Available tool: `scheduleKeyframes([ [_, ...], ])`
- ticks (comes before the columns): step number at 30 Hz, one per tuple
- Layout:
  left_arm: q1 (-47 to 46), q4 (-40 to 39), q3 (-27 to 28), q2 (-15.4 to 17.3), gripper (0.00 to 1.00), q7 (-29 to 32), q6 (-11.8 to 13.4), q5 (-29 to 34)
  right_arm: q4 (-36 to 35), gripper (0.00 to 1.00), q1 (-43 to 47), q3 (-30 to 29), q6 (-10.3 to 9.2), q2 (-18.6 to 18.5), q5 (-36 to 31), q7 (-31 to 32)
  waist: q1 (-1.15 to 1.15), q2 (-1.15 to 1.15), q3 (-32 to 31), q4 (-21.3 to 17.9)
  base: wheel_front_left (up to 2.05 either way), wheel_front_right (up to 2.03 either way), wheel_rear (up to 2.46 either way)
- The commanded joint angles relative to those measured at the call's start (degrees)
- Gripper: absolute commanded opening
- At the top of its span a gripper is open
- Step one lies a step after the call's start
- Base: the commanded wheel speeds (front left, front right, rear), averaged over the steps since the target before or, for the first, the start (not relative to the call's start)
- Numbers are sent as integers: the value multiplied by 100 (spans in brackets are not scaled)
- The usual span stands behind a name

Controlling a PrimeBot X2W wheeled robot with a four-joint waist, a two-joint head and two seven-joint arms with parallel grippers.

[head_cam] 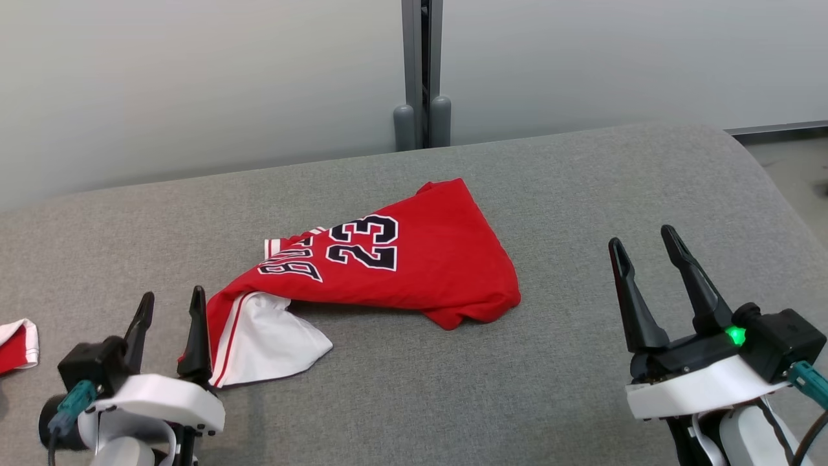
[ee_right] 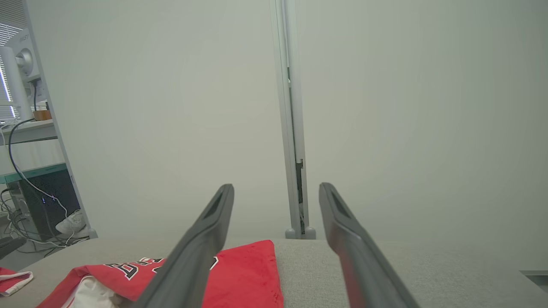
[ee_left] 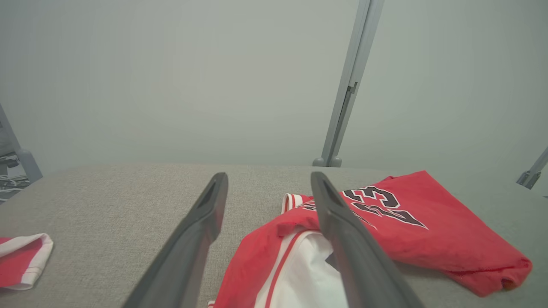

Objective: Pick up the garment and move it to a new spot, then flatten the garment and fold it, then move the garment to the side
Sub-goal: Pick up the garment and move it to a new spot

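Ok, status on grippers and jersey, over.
Left gripper open, beside jersey. Right gripper open, clear. Jersey crumpled, not folded. Another red cloth far left.

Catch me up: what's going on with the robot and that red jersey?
The red jersey lies crumpled, not yet flattened, on the grey table, its white inside showing at one corner. The left gripper sits by that corner, jaws open, holding nothing. The right gripper hovers apart to the right, jaws open too. Another red-and-white cloth lies farther left.
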Motion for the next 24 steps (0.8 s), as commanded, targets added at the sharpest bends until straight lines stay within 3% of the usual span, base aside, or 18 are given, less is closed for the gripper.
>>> scheduleKeyframes([
  [1,104,-53,96,-47,100,-21,12,22,38,100,104,-12,11,-35,13,-12,0,0,1,11,0,0,0],
  [13,810,-658,1183,-797,100,-18,-89,860,267,100,293,-149,11,-54,-28,-11,0,0,33,116,0,0,0],
  [24,757,-351,1490,-1137,100,-18,-480,1277,433,100,334,-205,11,9,-34,-12,0,0,101,167,0,0,0],
])
